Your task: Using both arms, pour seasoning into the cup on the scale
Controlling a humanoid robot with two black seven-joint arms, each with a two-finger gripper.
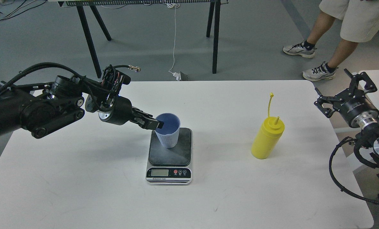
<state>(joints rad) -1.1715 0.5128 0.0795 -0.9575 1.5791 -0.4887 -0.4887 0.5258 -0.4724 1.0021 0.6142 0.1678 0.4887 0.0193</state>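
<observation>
1. The left gripper (153, 123) grips the near rim of the cup (167, 133); one finger hides inside it.
2. The cup stands on the scale (169, 156), whose display is too small to read.
3. The seasoning (267, 137) stands upright well to the right, untouched, cap off.
4. The right gripper (342, 87) hangs spread open past the table (81, 190) edge.
5. A person's legs (329, 47) are cut off above.
</observation>
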